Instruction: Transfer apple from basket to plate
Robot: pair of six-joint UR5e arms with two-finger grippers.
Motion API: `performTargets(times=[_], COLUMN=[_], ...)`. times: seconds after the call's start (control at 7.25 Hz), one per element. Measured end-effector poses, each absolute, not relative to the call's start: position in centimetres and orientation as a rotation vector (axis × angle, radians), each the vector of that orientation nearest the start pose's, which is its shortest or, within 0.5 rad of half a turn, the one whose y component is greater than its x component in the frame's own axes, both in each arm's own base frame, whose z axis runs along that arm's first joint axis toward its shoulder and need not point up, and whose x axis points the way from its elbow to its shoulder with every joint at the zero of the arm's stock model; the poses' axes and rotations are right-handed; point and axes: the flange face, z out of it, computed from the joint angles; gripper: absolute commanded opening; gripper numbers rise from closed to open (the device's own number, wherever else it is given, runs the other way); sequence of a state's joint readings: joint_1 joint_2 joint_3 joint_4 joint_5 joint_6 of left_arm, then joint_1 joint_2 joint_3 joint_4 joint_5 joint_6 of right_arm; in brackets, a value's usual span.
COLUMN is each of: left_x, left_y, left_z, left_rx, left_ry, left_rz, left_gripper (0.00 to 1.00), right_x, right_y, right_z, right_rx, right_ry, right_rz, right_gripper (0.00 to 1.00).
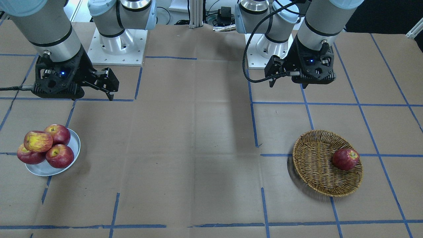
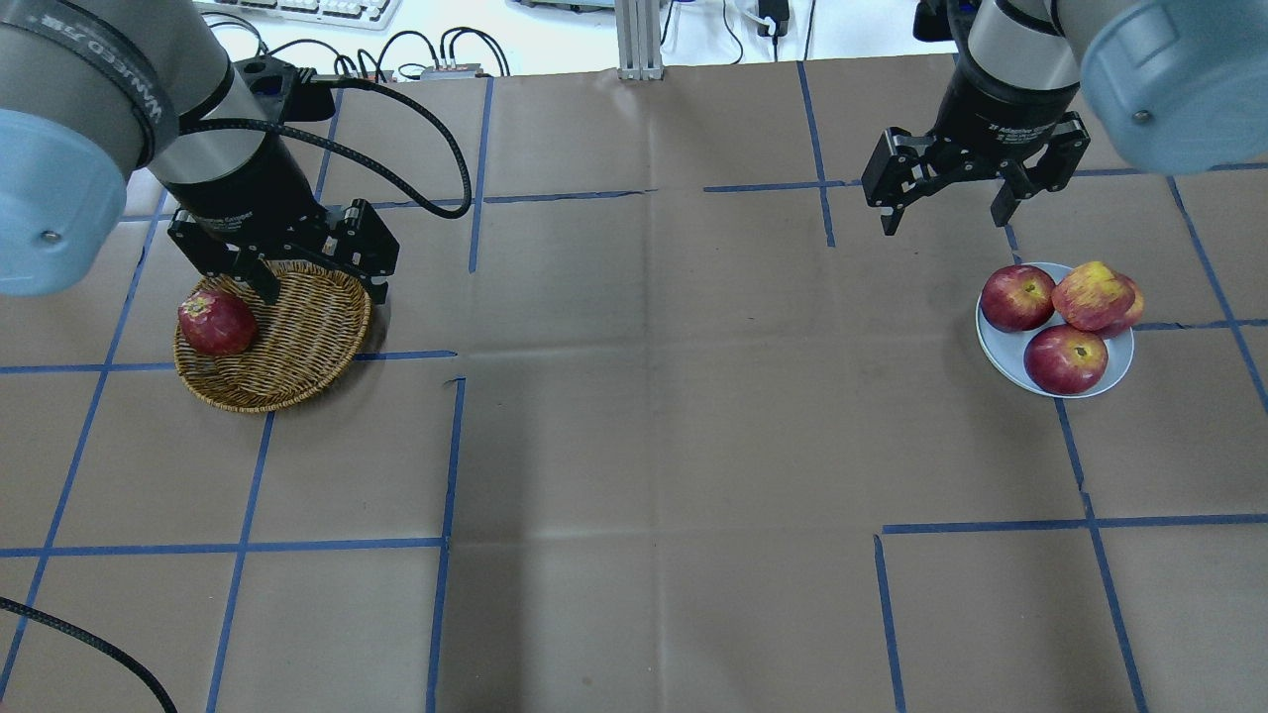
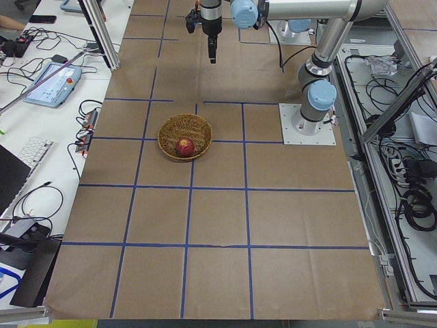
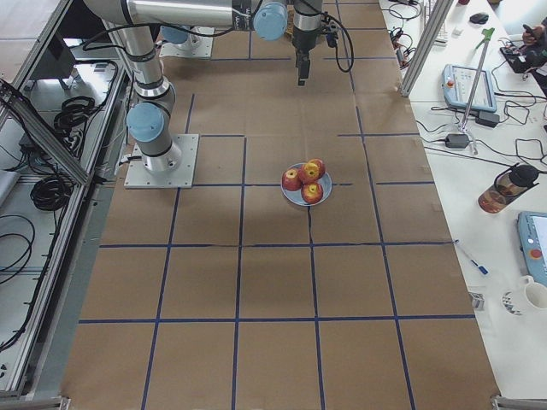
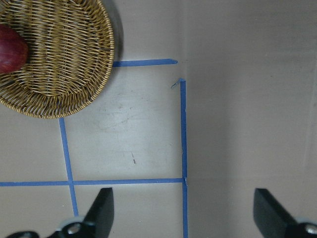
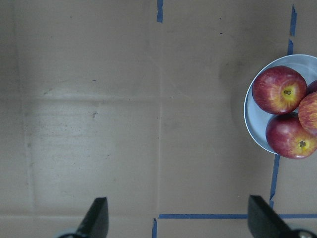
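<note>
The pale red apple streaked with yellow [image 1: 38, 141] sits on the small round grey-white plate [image 1: 43, 170], over on the robot's right side of the brown paper-covered table with blue tape lines [image 2: 634, 446]. It is packed in with three dark red apples [image 1: 60, 156], and in the front-facing view it appears to rest up on top of them, tilted, with its yellow patch towards that camera. The right gripper [image 2: 941, 213] hangs in the air beyond the plate as the overhead view shows it, well clear of the fruit. Its two black fingers are spread wide and there is nothing between them. Its wrist camera looks straight down at bare paper, with the plate and apples at the right edge of that picture. Across the table, the round shallow tan wicker basket [image 2: 307, 332] holds a single dark red apple [image 2: 216, 322], which lies against the basket's wall on the side away from the table's middle. The left gripper [image 2: 325, 287] is above the basket's far rim in the overhead view, raised off it. Its jaws are wide apart too and hold nothing. Its wrist view catches the basket and a sliver of that dark apple at the top left corner.
</note>
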State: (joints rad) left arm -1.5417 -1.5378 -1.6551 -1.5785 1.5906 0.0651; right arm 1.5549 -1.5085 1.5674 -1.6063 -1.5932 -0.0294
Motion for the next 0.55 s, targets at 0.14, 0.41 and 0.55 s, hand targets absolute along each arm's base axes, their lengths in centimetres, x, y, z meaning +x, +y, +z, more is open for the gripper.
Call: performTargets(times=[0.14, 0.41, 0.55], left_x=[-11.75, -11.72, -11.7], left_y=[-47.5, -47.53, -47.55], left_z=[46.18, 46.15, 46.13], left_rx=[0.057, 0.056, 0.056], left_ry=[3.123, 3.124, 3.124], left_rz=[0.094, 0.095, 0.095], left_gripper=[0.99, 0.99, 0.99], right_x=[12.32, 12.35, 12.35], right_y=[-51.67, -51.64, -51.65], right_z=[46.22, 46.27, 46.27], right_rx=[-0.004, 0.008, 0.009], right_ry=[3.162, 3.16, 3.16], right_rz=[0.037, 0.036, 0.035], right_gripper=[1.0, 1.0, 1.0])
